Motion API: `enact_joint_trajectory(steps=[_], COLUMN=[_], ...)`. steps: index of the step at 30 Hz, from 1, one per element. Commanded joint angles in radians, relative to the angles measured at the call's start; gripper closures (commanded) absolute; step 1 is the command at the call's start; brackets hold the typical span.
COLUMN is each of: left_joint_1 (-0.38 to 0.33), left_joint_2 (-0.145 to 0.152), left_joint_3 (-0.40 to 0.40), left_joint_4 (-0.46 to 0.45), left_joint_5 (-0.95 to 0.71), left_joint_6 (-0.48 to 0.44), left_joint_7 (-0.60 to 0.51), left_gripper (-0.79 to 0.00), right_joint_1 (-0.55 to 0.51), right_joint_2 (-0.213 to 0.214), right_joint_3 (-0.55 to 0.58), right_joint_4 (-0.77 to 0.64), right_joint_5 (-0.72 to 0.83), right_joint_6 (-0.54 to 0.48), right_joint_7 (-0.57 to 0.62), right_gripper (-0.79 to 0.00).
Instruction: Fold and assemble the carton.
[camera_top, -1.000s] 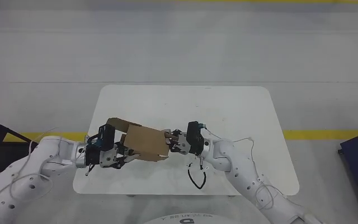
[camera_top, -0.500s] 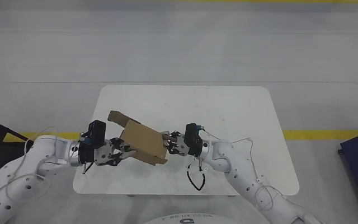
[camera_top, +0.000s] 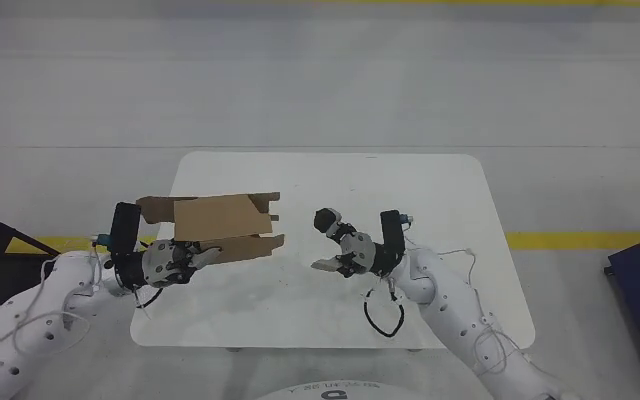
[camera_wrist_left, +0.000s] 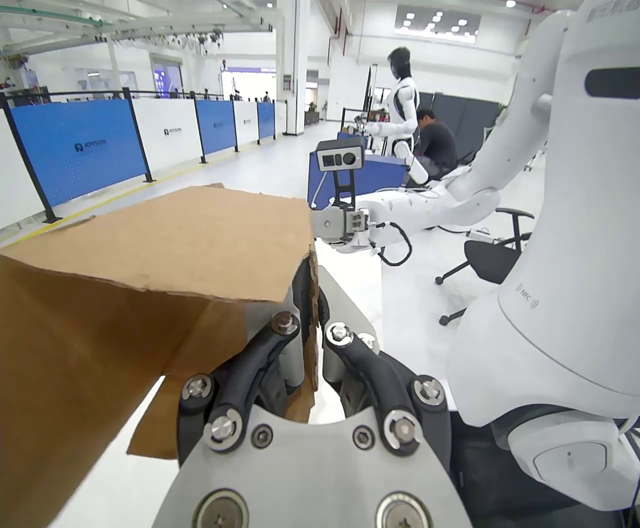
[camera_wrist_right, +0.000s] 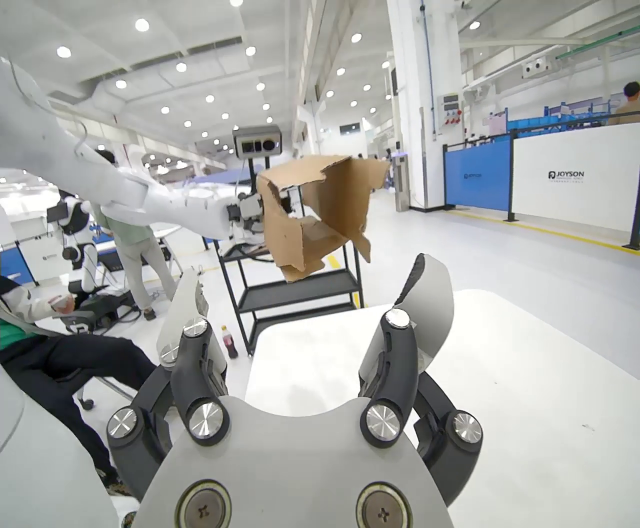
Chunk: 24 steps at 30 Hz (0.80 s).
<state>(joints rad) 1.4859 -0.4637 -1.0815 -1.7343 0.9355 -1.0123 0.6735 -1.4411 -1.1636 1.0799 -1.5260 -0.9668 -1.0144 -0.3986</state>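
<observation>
I find the carton (camera_top: 215, 228) raised over the left side of the surface (camera_top: 400, 190), with my left gripper (camera_top: 198, 256) clamped on one wall edge. My right gripper (camera_top: 327, 243) hangs wide open and empty, well apart. The carton is opened into a tube with its flaps loose; I judge the folding and closing remain.

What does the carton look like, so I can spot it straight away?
Start at the white rounded-corner table and look to the side where the left gripper is. The brown corrugated cardboard carton, half-folded with loose flaps, is held there in that gripper. It is the only brown thing; the open right gripper holds nothing.
</observation>
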Motion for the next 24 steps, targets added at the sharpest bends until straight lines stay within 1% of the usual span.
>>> enact_joint_trajectory(steps=[1, 2, 3, 4, 6, 9, 11, 12, 15, 19, 21, 24], left_joint_1=[-0.001, -0.002, -0.004, -0.005, -0.012, -0.033, -0.049, -0.057, -0.081, -0.112, -0.129, -0.158], left_joint_2=[0.009, 0.013, 0.018, 0.023, 0.031, 0.04, 0.047, 0.05, 0.06, 0.071, 0.076, 0.083], left_joint_3=[0.023, 0.032, 0.046, 0.062, 0.091, 0.123, 0.144, 0.154, 0.184, 0.228, 0.255, 0.29], left_joint_4=[0.017, 0.028, 0.017, -0.001, -0.027, -0.061, -0.076, -0.077, -0.083, -0.08, -0.077, -0.07], left_joint_5=[0.048, 0.08, 0.118, 0.159, 0.186, 0.164, 0.157, 0.155, 0.154, 0.156, 0.172, 0.182], left_joint_6=[0.0, 0.0, 0.0, 0.0, 0.0, 0.0, 0.0, 0.0, 0.0, 0.0, 0.0, 0.0], left_joint_7=[0.079, 0.094, 0.106, 0.121, 0.134, 0.134, 0.134, 0.134, 0.134, 0.134, 0.134, 0.134], left_gripper=[0.0, 0.0, 0.0, 0.0, 0.0, 0.0, 0.0, 0.0, 0.0, 0.0, 0.0, 0.0], right_joint_1=[0.025, 0.047, 0.068, 0.09, 0.128, 0.167, 0.18, 0.185, 0.19, 0.184, 0.18, 0.177], right_joint_2=[0.002, 0.001, -0.002, -0.007, -0.017, -0.031, -0.038, -0.041, -0.047, -0.048, -0.047, -0.045], right_joint_3=[0.003, 0.01, 0.009, 0.004, -0.026, -0.065, -0.092, -0.103, -0.126, -0.134, -0.129, -0.121], right_joint_4=[0.027, 0.052, 0.068, 0.081, 0.092, 0.108, 0.11, 0.111, 0.114, 0.113, 0.113, 0.114], right_joint_5=[0.102, 0.163, 0.205, 0.237, 0.278, 0.295, 0.278, 0.268, 0.247, 0.234, 0.237, 0.233], right_joint_6=[0.002, 0.014, 0.047, 0.099, 0.156, 0.209, 0.228, 0.231, 0.206, 0.138, 0.116, 0.084], right_joint_7=[0.024, 0.034, 0.052, 0.073, 0.122, 0.168, 0.187, 0.192, 0.203, 0.21, 0.208, 0.214], right_gripper=[-0.668, -0.643, -0.634, -0.603, -0.594, -0.582, -0.57, -0.56, -0.566, -0.573, -0.545, -0.523])
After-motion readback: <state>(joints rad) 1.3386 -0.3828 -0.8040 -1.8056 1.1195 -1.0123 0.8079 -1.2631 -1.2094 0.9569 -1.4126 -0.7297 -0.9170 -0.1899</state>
